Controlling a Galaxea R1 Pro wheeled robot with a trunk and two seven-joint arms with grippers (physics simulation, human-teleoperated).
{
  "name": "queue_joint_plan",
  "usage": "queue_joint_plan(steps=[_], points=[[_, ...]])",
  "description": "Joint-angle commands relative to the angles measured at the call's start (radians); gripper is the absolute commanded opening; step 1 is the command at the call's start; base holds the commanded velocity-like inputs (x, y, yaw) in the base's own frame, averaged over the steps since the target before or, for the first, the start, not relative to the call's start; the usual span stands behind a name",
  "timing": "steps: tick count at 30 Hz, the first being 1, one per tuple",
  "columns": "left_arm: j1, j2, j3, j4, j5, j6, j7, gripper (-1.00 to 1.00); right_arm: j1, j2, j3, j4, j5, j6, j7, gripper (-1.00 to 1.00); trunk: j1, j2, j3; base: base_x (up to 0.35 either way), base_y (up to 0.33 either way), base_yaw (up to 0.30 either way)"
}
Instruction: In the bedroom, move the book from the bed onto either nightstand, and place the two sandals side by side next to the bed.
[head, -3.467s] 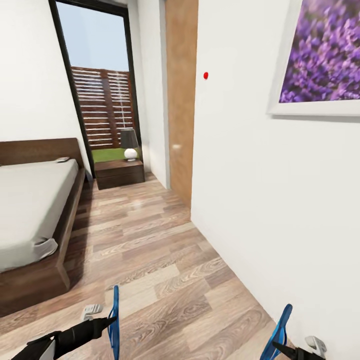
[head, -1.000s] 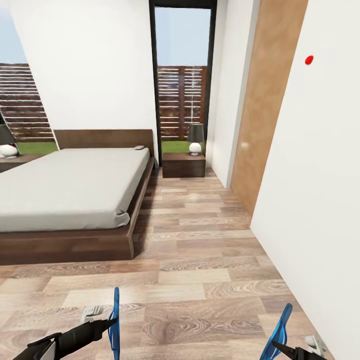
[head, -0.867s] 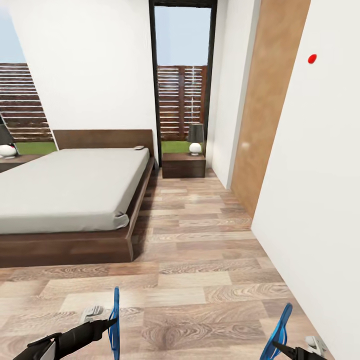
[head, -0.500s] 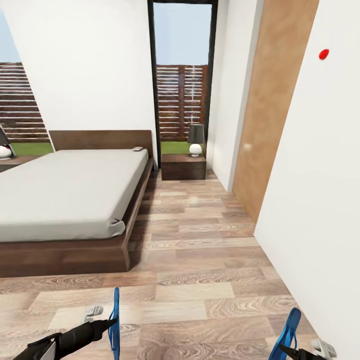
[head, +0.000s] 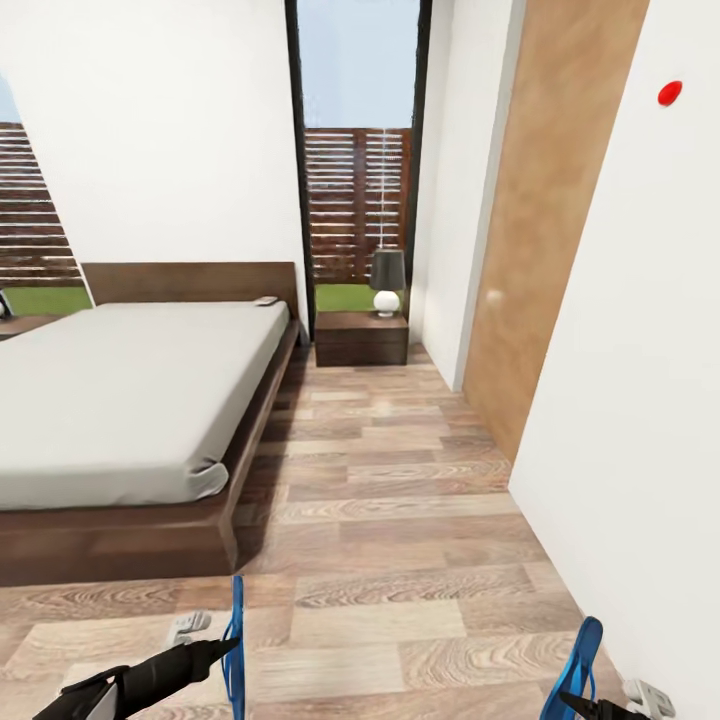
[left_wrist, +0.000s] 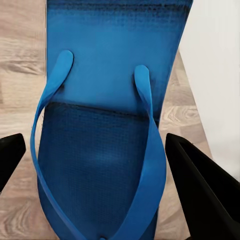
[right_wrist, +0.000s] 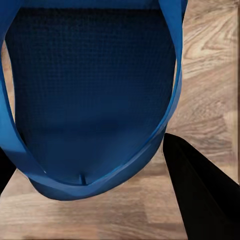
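In the head view my left gripper (head: 228, 648) is shut on a bright blue sandal (head: 236, 640) held on edge above the floor. My right gripper (head: 572, 702) is shut on the second blue sandal (head: 580, 660) at the lower right, close to the white wall. The left wrist view has its sandal (left_wrist: 105, 125) between two black fingers (left_wrist: 200, 185). The right wrist view has the other sandal (right_wrist: 90, 90) over the planks. The bed (head: 130, 380) lies ahead on the left. A small flat object, likely the book (head: 265, 300), rests on the mattress by the headboard. A nightstand (head: 361, 340) stands beside the bed.
A grey-shaded lamp (head: 387, 283) stands on the nightstand before a tall window (head: 355, 180). A wooden door panel (head: 540, 230) and a white wall (head: 640, 400) close the right side. A wood-plank aisle (head: 390, 470) runs between bed and wall.
The whole view has turned left and moved forward, so the camera moved: the bed and nightstand shift to the right and draw nearer. Both grippers still hold their sandals.
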Motion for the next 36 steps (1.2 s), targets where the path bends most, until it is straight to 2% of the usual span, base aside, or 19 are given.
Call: queue_joint_plan(steps=[1,10,18,23,36], points=[[-0.001,0.000,0.010,-0.002,-0.009,0.007,-0.006,-1.00,-0.001,0.001,-0.009,0.000,-0.002,0.011,0.004,-1.00,0.000,0.000,-0.001,0.314,-0.141,-0.078],[-0.001,-0.001,0.010,-0.002,-0.009,0.007,-0.005,-1.00,-0.001,0.000,-0.009,0.000,-0.002,0.011,0.004,-1.00,0.000,0.000,-0.001,0.314,-0.141,-0.191],[-0.001,-0.001,0.009,0.000,-0.008,0.008,-0.006,-1.00,-0.001,0.002,-0.009,0.000,-0.002,0.011,0.004,-1.00,0.000,0.000,-0.001,0.316,-0.080,-0.017],[-0.001,-0.014,0.010,0.029,-0.009,0.006,-0.005,-1.00,-0.001,0.004,-0.008,0.000,-0.002,0.011,0.005,-1.00,0.000,0.000,-0.001,0.326,-0.005,-0.001],[-0.001,-0.014,0.010,0.034,-0.009,0.006,-0.004,-1.00,-0.001,0.006,-0.008,0.000,-0.002,0.011,0.004,-1.00,0.000,0.000,-0.001,0.328,0.000,0.000]])
